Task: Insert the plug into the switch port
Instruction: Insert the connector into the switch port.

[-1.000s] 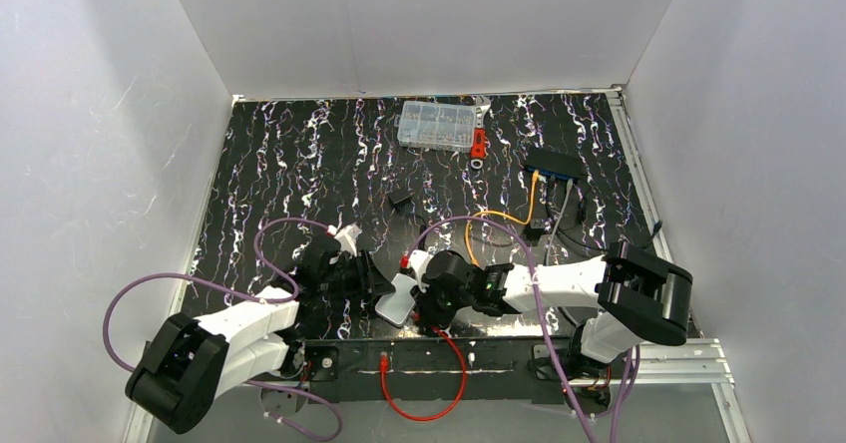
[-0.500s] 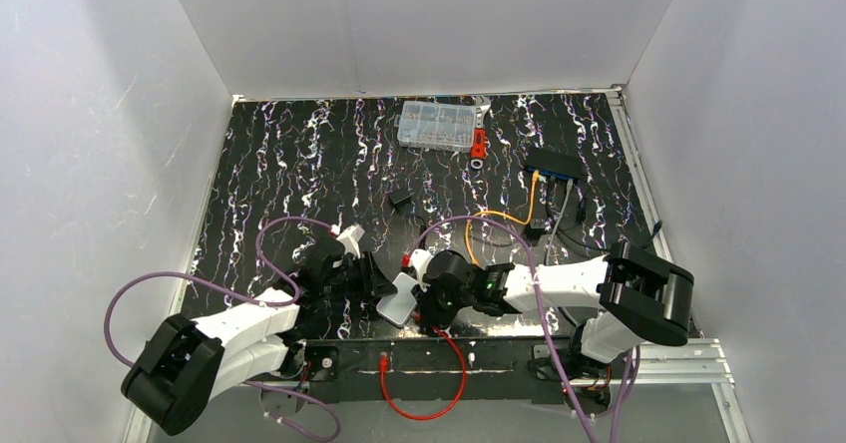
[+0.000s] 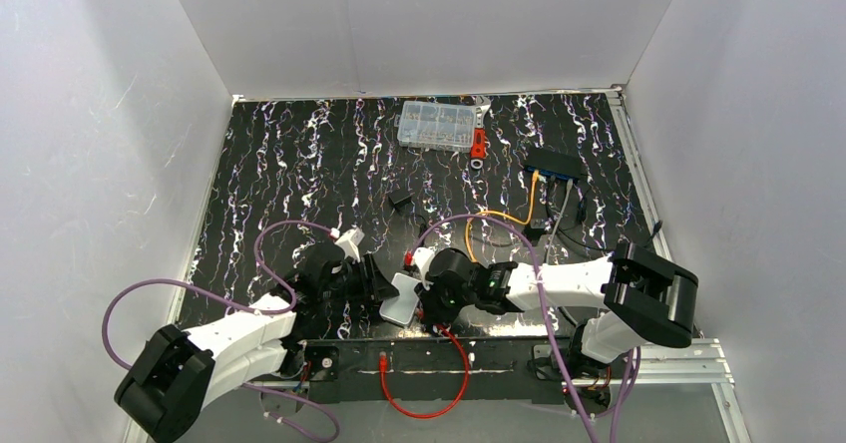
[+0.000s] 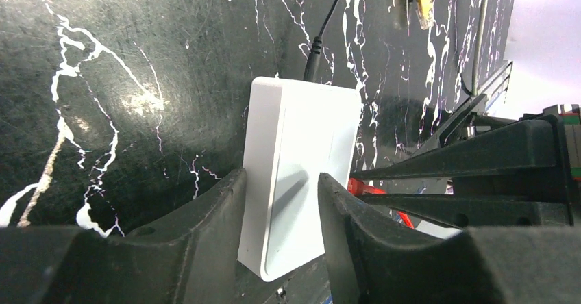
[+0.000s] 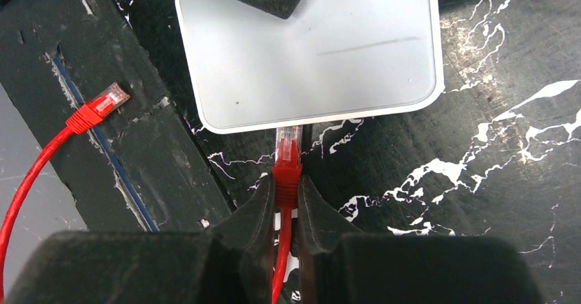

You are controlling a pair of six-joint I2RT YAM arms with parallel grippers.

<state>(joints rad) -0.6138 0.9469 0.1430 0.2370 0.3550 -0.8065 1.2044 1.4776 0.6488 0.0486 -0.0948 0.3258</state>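
Note:
A flat black box with a blue edge lies far right at the back; its single ports are too small to make out. An orange cable (image 3: 499, 216) runs from its front face, and its other end lies on the mat in the left wrist view. Neither gripper holds them. My right gripper (image 5: 288, 187) is shut on the plug, a red connector (image 5: 288, 170) whose clear tip meets the edge of the switch, a white box (image 5: 308, 51). My left gripper (image 4: 281, 187) straddles that white box (image 4: 301, 174), one finger against its side, the other slightly off its face.
A clear parts organiser (image 3: 436, 125) and a red piece (image 3: 479, 144) sit at the back. A small black block (image 3: 400, 200) lies mid-mat. The red cable (image 3: 424, 388) loops over the front rail, with its other connector (image 5: 103, 102) there. A black lead (image 4: 316, 47) enters the white box.
The left arm has shifted, its elbow lower and further left, and its jaws have widened a little around the white box. The right gripper and red connector have stayed put.

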